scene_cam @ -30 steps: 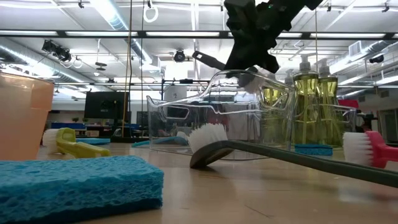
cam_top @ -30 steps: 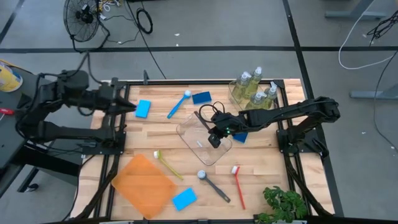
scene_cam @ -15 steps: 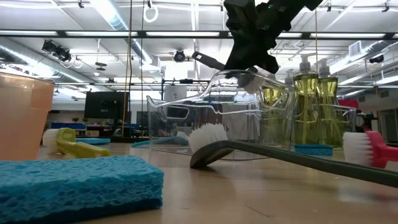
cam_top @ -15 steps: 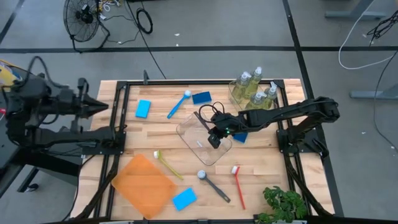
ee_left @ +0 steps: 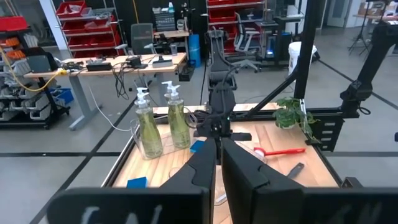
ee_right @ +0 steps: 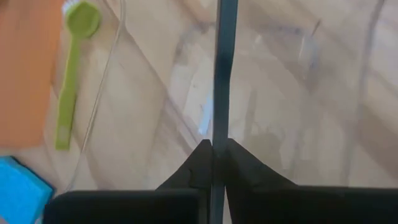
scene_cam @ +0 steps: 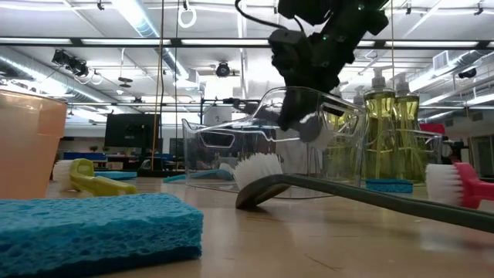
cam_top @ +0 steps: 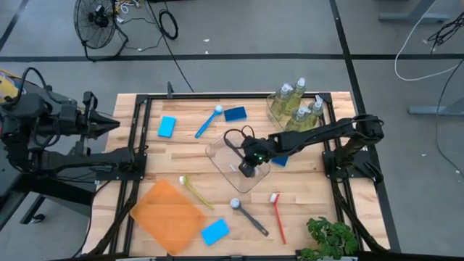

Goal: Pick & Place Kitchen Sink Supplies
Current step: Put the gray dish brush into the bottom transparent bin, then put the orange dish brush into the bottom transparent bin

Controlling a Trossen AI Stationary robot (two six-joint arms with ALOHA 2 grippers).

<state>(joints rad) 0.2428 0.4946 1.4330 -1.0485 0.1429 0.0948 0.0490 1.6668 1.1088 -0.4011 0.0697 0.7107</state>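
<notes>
The right gripper (cam_top: 247,169) sits low over the clear plastic tub (cam_top: 233,148) at frame centre, its jaws pinched together on a thin dark brush handle (ee_right: 222,59) that runs up from the fingertips, over the tub's floor. In the low view, the brush's white head (scene_cam: 312,126) hangs just inside the tub wall. Judged step: placing this brush into the tub. To do it well, the head should clear the rim and the handle settle on the tub floor before the jaws part; a tilted release could leave it propped on the rim. The left gripper (cam_top: 110,122) waits off the table's left edge, its jaws together and empty. Supplies left outside a tub: blue sponges (cam_top: 167,127) at upper left, upper centre and bottom centre, a blue brush (cam_top: 208,121) above the tub, a yellow-green brush (cam_top: 194,191) and a grey brush (cam_top: 249,214) below it, and a red brush (cam_top: 278,214) at lower right. Soap bottles (cam_top: 296,104) stand in a second tub at upper right. An orange tray (cam_top: 168,215) lies at lower left. Another blue sponge (cam_top: 280,157) lies just beside the gripper's arm, close to its retreat path.
</notes>
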